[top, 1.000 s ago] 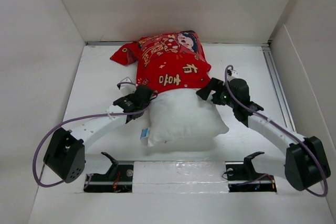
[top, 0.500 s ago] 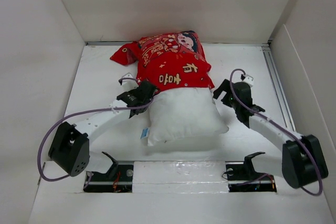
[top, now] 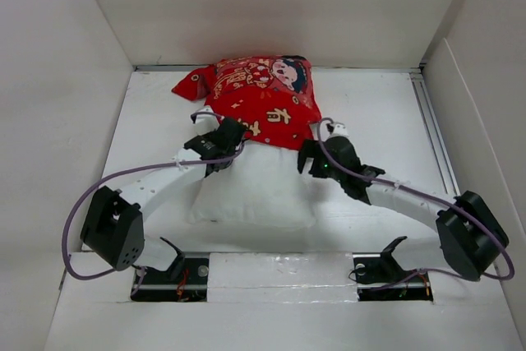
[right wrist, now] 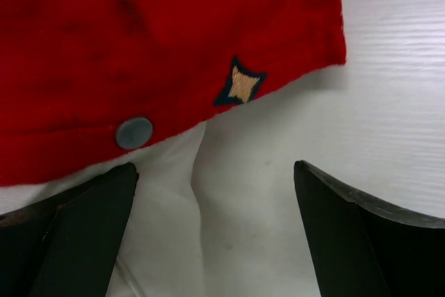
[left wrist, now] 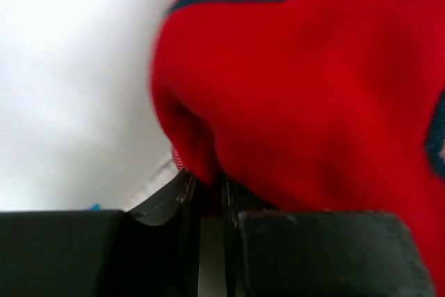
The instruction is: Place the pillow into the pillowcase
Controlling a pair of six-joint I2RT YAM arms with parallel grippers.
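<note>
Top cam, far L: L arm [top: 164,187] curves in from its base at the near edge. L gripper [top: 230,134] sits at the L end of the near hem of the pillowcase [top: 263,100], right where red cloth meets white. L wrist cam: L gripper [left wrist: 208,231] has its jaws almost together, only a thin slit btwn them, w/ a fold of the red pillowcase [left wrist: 313,102] running down into that slit, so it's pinching the cloth. The white blur to the L there could be pillow or table, can't tell. Centre: pillowcase lies close to the far wall [top: 271,6], print side up, w/ a cartoon figure [top: 288,74] at its far R, gold characters [top: 267,119] near the hem and a loose corner [top: 189,85] flopped out to the L. Pillow [top: 255,191] is partly in. Its far part is under the red cloth. Its near part sticks out bare toward the arm bases, flat on the table [top: 386,113]. R gripper [top: 306,157] is at the pillow's R side, just below the R end of the hem. R wrist cam: R gripper [right wrist: 215,241] has its jaws wide apart, holding nothing. Btwn its fingers [right wrist: 76,234] is white pillow [right wrist: 167,196]. Beyond them is the red hem w/ a grey snap button [right wrist: 133,132] and a gold diamond motif [right wrist: 242,85]. Far R: R arm [top: 407,200] runs back to its base.
</note>
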